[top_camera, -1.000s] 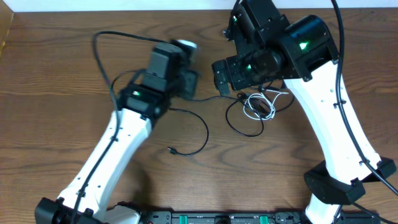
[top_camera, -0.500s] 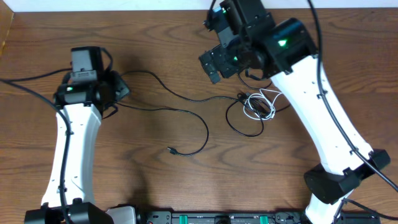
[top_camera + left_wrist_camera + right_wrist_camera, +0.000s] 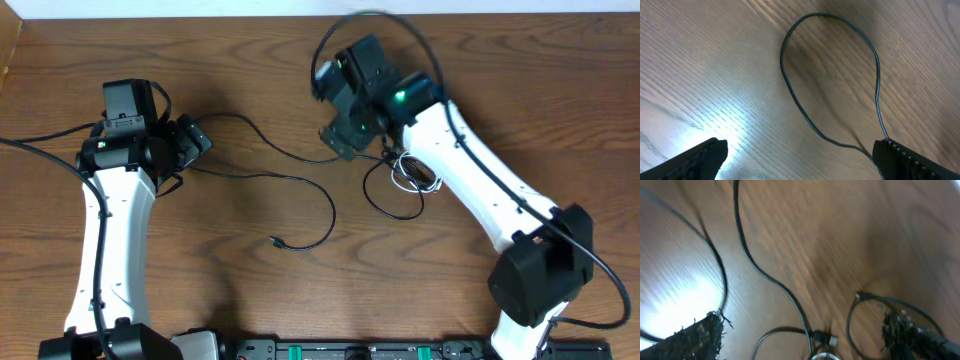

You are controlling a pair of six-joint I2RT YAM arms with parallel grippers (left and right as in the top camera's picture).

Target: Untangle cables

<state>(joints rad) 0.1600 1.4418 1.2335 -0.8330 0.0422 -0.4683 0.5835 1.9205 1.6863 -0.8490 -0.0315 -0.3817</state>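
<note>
One black cable [image 3: 318, 196] runs from beside my left gripper [image 3: 192, 142] across the table to a small plug [image 3: 274, 241]. In the left wrist view it forms a loop [image 3: 790, 92] on the wood. It passes right by one fingertip [image 3: 900, 157] of the left gripper [image 3: 800, 165], which is open and holds nothing. A second black cable [image 3: 262, 138] leads right to the tangle, where a coiled white cable [image 3: 414, 174] and a black loop [image 3: 392, 208] lie. My right gripper [image 3: 340, 136] hovers open just left of the tangle. Between its fingers, the right gripper [image 3: 802, 341] shows a plug [image 3: 823, 339] and a black cable [image 3: 765, 276] below on the table.
The brown wooden table [image 3: 230, 290] carries only the cables. The thicker black arm wires [image 3: 370, 18] arc over the left edge [image 3: 40, 135] and above the right arm. A black rail [image 3: 360, 350] lines the near edge.
My left arm swung left, drawing a black cable out straighter, and its jaws opened. My right arm moved left and lower toward the tangle, staying open.
</note>
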